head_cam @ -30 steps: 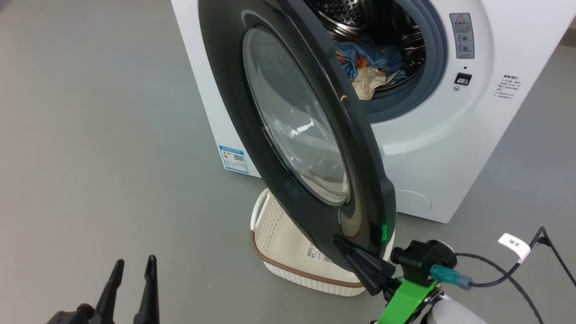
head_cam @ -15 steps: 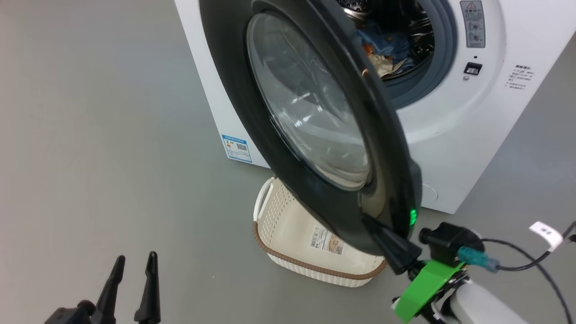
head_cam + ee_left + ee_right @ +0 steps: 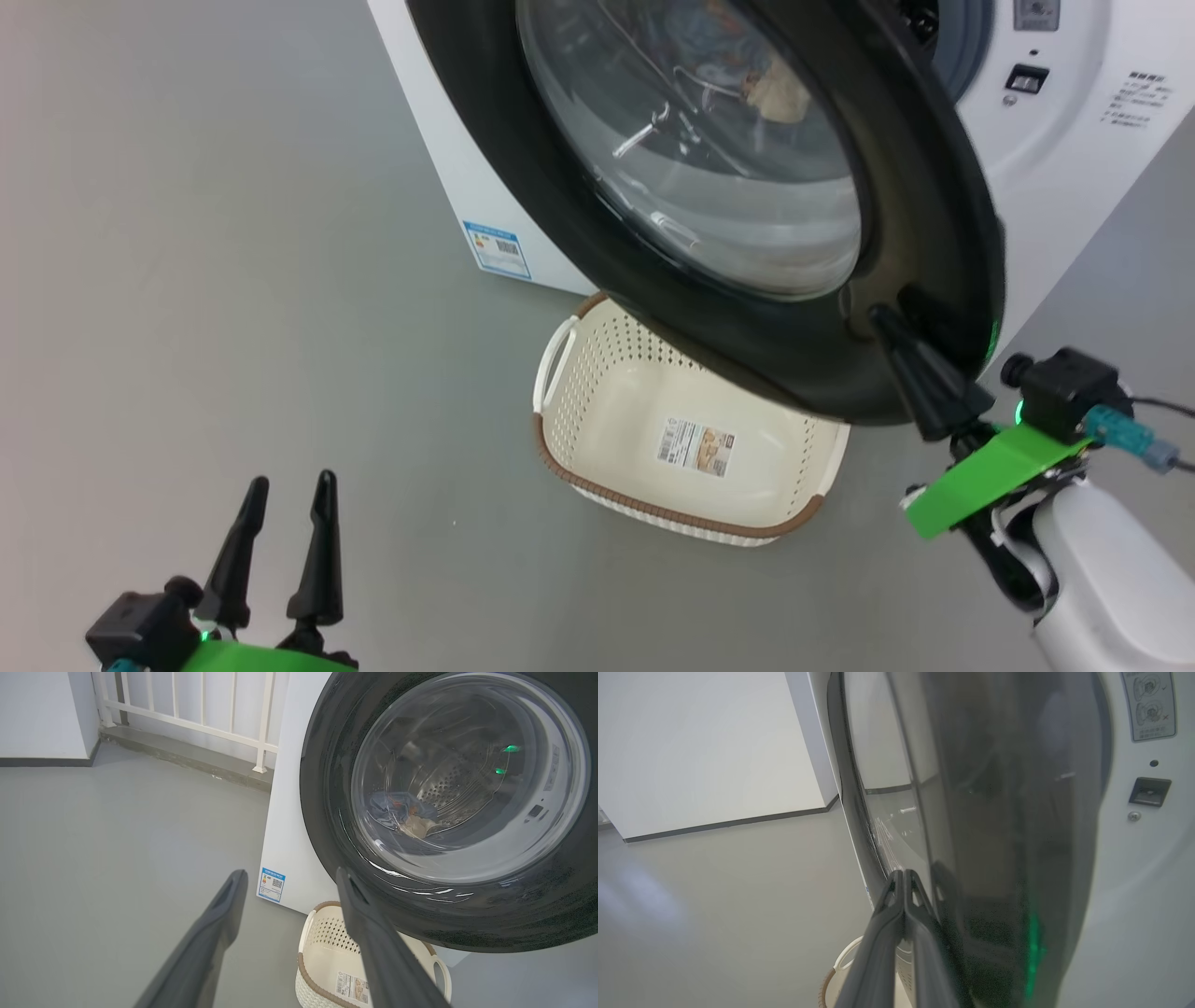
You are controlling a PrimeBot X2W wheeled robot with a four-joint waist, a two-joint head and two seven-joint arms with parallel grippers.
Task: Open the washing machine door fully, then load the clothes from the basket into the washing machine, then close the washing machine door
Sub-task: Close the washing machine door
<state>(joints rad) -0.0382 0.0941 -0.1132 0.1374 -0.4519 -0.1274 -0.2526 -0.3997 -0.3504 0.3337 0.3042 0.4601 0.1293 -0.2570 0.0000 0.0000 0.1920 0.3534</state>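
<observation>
The washing machine door (image 3: 709, 168) stands partly open, angled out from the white front of the washing machine (image 3: 1055, 168), its glossy black rim hanging over the basket (image 3: 607, 369) on the grey floor (image 3: 233, 280). The right gripper (image 3: 882, 317) has its two dark fingers pressed flat together with nothing between them, and the tips lie against the lower right of the door's black rim, just beside the glass bowl. In the right wrist view the same closed pair (image 3: 903, 873) runs along the door's edge, with the door's latch socket (image 3: 1149, 791) on the machine front further right. The left gripper (image 3: 291, 478) hangs low at the left, well apart from the door, its fingers spread and holding nothing. The clothes (image 3: 404, 812) (blue fabric with a cream piece) lie in the steel drum (image 3: 448, 779), seen through the door glass. The basket sits upright in front of the machine, with a label sticker (image 3: 695, 446) on its bottom. A blue label sticker (image 3: 498, 249) marks the machine's lower left corner.
</observation>
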